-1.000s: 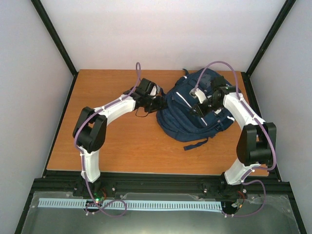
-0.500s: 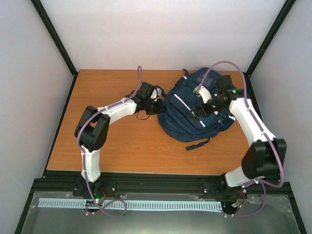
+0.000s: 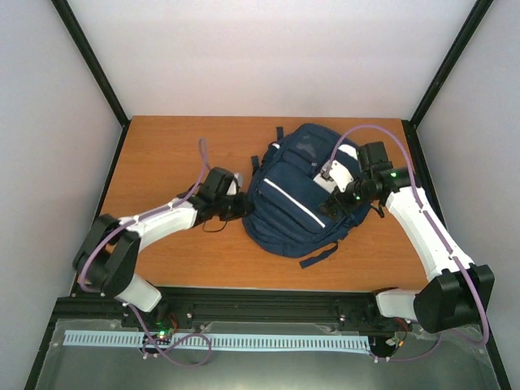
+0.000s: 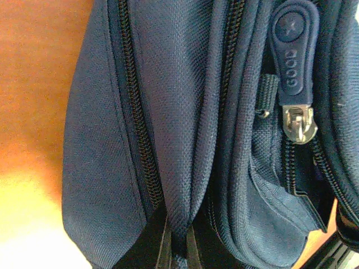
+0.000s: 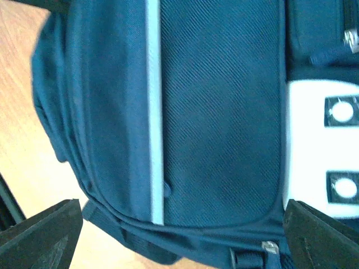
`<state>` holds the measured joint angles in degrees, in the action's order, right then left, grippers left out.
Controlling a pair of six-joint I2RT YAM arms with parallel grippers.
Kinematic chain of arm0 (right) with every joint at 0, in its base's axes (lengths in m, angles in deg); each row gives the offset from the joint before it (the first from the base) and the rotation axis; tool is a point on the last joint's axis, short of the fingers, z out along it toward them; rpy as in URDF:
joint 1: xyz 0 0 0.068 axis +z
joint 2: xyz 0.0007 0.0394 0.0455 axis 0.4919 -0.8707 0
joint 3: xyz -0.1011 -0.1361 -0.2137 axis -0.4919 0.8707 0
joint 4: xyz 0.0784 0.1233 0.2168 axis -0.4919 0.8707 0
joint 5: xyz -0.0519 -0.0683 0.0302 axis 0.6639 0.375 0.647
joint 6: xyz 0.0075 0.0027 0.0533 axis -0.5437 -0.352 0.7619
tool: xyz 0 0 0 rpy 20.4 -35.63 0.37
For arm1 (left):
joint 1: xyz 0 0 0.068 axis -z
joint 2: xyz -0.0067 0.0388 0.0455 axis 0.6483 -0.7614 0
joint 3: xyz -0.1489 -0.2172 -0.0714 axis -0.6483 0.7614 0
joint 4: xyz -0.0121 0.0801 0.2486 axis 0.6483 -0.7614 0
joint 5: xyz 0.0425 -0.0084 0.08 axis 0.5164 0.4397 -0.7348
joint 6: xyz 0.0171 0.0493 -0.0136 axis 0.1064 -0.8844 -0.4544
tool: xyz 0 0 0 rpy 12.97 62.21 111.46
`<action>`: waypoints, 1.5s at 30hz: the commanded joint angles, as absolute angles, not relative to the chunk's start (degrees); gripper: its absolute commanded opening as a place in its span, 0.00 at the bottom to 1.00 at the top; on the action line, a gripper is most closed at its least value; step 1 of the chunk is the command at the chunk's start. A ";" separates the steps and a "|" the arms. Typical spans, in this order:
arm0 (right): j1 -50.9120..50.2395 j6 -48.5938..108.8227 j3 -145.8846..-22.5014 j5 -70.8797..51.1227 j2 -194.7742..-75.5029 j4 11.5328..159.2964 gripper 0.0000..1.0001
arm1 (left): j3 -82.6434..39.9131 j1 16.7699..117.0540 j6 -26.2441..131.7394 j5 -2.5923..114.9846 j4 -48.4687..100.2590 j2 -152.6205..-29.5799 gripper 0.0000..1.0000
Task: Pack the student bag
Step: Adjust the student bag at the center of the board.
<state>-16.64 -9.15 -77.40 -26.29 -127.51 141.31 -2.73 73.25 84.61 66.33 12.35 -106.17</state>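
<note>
At the bottom of the overhead frame, along the near edge of the table (image 3: pixel 162 154), both arms reach inward from their bases and meet at the bag (image 3: pixel 288 199). The bag lies flat a little right of centre, with its top toward the back wall and a loose strap (image 3: pixel 318 252) trailing toward me. The left gripper (image 3: pixel 240 205) is at the bag's left flank. In its wrist view the dark fingers (image 4: pixel 150 246) sit tight on either side of a fold of navy fabric, so I take it to be pinching the bag there. The right gripper (image 3: pixel 331 203) hangs over the bag's right side. In its own view the fingers (image 5: pixel 39 230) stand far apart in the two lower corners with only the front panel between them, so it is released and holding nothing. Further in, that view shows the white stripe (image 5: pixel 152 112) and a white patch (image 5: pixel 314 112). The left view shows a rubber zip pull (image 4: pixel 294 50) lying along a zip. The track just below its slider may gape a little, but I cannot tell whether that compartment is really open. I see nothing on the table waiting to go in and nothing in the right claw. To my eye the packing has barely begun. The bag is being dragged across the table, while opening a compartment, loading it and zipping it shut all seem still to come.
</note>
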 commanded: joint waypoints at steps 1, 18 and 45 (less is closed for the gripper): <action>-16.46 -8.28 -75.95 -24.74 -125.94 141.60 1.00 | 5.31 72.93 87.90 62.21 11.78 -96.37 0.01; -19.66 -3.12 -68.96 -25.18 -130.80 131.69 0.85 | 23.29 73.37 89.28 56.92 1.17 -68.59 0.01; -18.74 1.21 -105.65 -6.97 -172.71 124.60 0.57 | 14.50 74.07 77.89 61.27 -6.32 -71.64 0.52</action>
